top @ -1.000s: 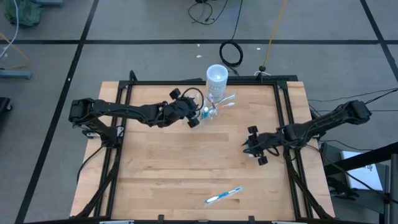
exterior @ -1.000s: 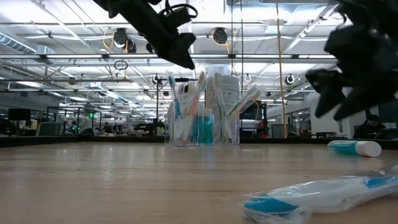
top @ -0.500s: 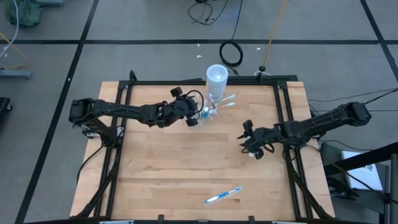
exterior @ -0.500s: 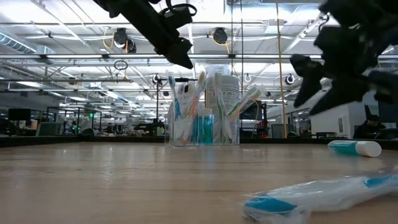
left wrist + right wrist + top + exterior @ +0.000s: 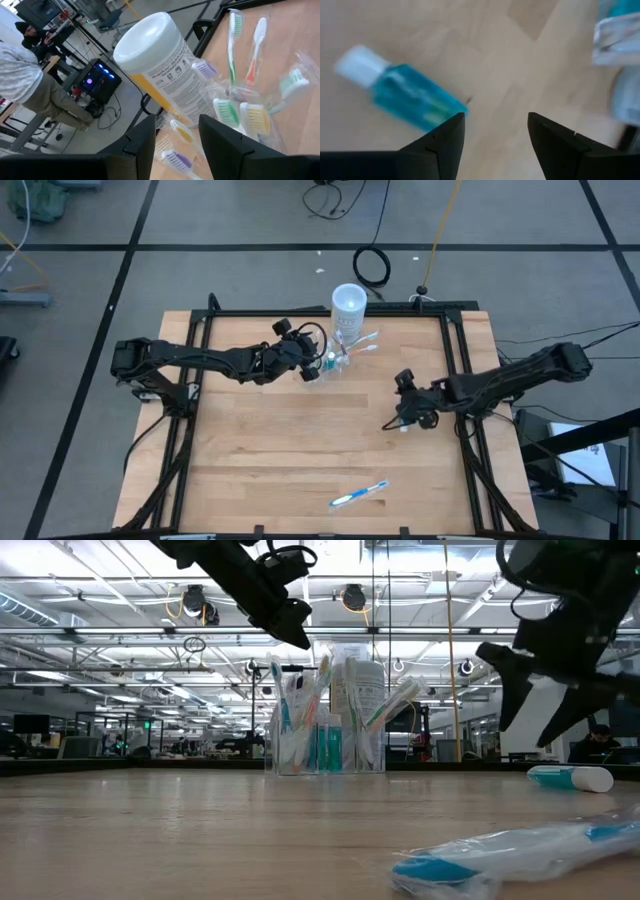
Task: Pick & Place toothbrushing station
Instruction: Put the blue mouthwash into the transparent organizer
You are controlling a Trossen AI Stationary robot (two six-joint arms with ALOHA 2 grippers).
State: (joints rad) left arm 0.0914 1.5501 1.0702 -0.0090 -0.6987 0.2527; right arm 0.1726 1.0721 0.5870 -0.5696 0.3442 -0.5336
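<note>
While near edge, station (image 5: 340, 356) unobstructed.

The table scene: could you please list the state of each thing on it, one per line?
Toothbrushing station: upright at the far edge, toothbrushes standing in it.
White canister: upright beside the station.
Wrapped toothbrush: lying flat near the front edge.
Small blue bottle: lying on its side, untouched.
Left claw: open, next to the station.
Right claw: open, above the bottle.
</note>
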